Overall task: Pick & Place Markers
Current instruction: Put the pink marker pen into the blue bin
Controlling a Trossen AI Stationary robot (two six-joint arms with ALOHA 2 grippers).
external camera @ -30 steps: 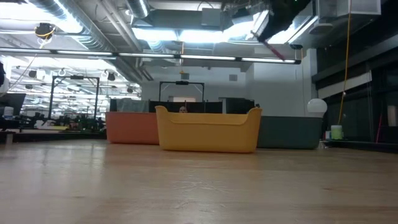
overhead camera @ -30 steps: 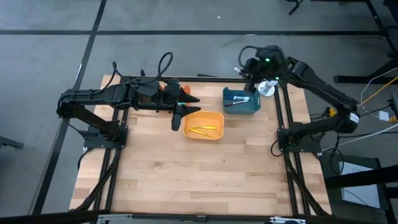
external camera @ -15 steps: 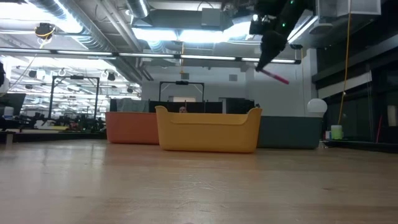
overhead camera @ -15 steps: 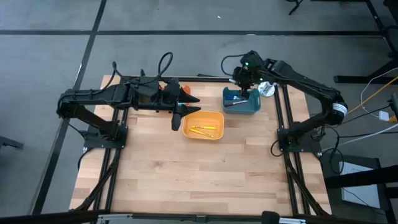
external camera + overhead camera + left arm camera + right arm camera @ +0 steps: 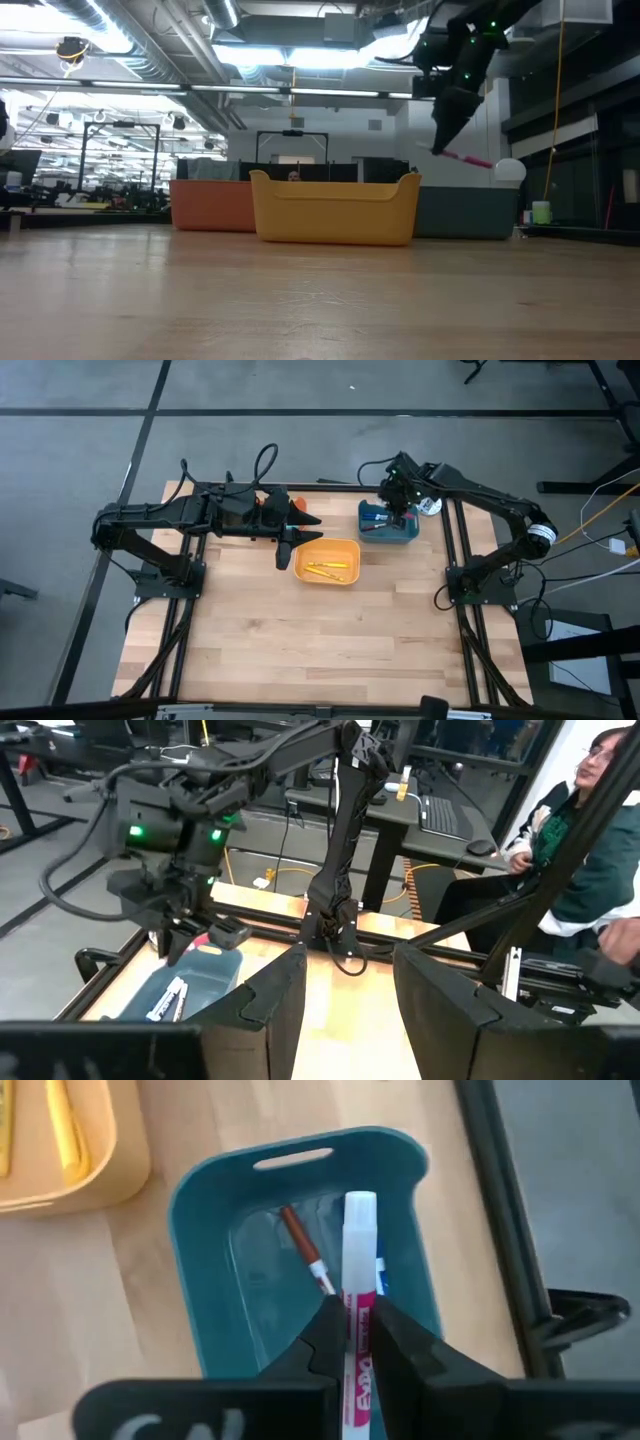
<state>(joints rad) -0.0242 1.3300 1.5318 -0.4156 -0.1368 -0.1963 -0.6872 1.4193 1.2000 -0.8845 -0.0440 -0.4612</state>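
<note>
the right pincer (image 5: 348,1342) is clenched on a pink marker (image 5: 356,1295) and hangs above the teal bin (image 5: 205,1250) in the upper right of the high view, marker held nearly level. a brown marker (image 5: 303,1250) lies in that bin. just left and lower in the overhead frame sits the yellow bin (image 5: 327,563) with yellow markers (image 5: 326,569) inside. the left pincer (image 5: 291,532) waits at that bin's left edge, fingers parted and holding nothing, over the worktop (image 5: 300,630).

2 markers (image 5: 327,569) lie in the left bin (image 5: 300,572).
</note>
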